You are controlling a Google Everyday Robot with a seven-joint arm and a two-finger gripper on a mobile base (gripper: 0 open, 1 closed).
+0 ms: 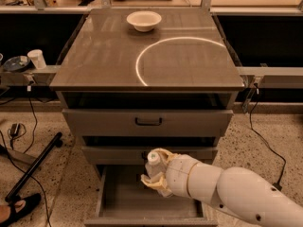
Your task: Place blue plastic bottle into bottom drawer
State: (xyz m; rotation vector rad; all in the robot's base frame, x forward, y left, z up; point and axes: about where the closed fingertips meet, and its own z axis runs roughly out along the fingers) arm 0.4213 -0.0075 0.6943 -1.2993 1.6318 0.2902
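The blue plastic bottle (152, 163) shows as a small clear bottle with a white cap, held upright. My gripper (155, 170) is shut on it, cream fingers wrapping its body so that mostly the cap and upper part show. The white arm reaches in from the lower right. The bottle hangs over the bottom drawer (128, 203), which is pulled out with a plain grey interior, just in front of the middle drawer's face (109, 153). Whether the bottle's base touches the drawer floor is hidden by the fingers.
A white bowl (144, 20) sits at the back of the cabinet top (94, 56). The top drawer (148, 122) has a dark handle and stands slightly out. A white cup (36, 58) rests on a left ledge. A black pole (33, 167) and cables lie on the floor at left.
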